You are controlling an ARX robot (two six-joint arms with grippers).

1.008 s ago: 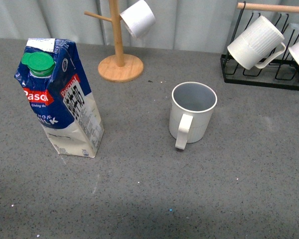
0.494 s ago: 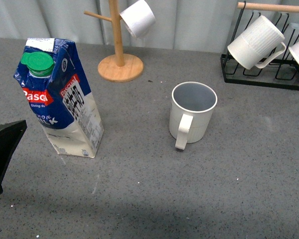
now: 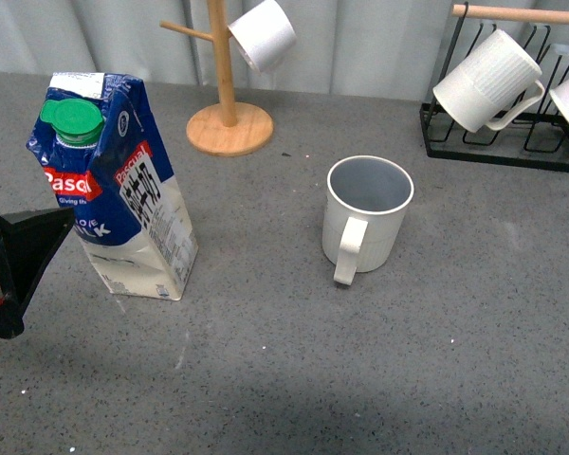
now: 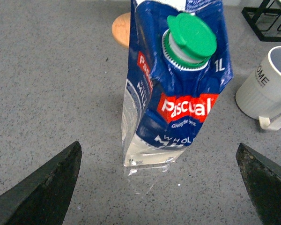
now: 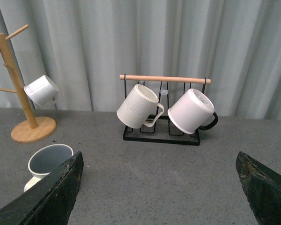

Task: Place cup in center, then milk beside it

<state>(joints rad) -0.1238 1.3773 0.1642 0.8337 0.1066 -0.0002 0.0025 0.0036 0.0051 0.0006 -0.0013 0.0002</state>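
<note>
The milk point(image 3: 114, 190), a tall blue and white carton with a green cap, stands upright at the table's left. The cup point(image 3: 365, 223), cream-white with a grey-blue inside, stands upright near the middle, its handle toward me. A black finger point(image 3: 24, 251) of my left gripper shows at the left edge, just beside the carton. In the left wrist view my left gripper point(image 4: 158, 154) is open, its fingers wide on either side of the milk point(image 4: 178, 89), not touching it; the cup point(image 4: 267, 89) is further off. My right gripper point(image 5: 159, 157) is open and empty, well short of the cup point(image 5: 49, 161), which is further off to the left.
A wooden mug tree point(image 3: 229, 123) with a white mug point(image 3: 262, 36) stands at the back. A black wire rack point(image 3: 503, 142) at the back right holds a ribbed white mug point(image 3: 486, 81) and another mug point(image 5: 192, 111).
My left gripper's finger has come into the front view from the left edge and moved up and right toward the milk carton. The milk and the cup have not moved.
</note>
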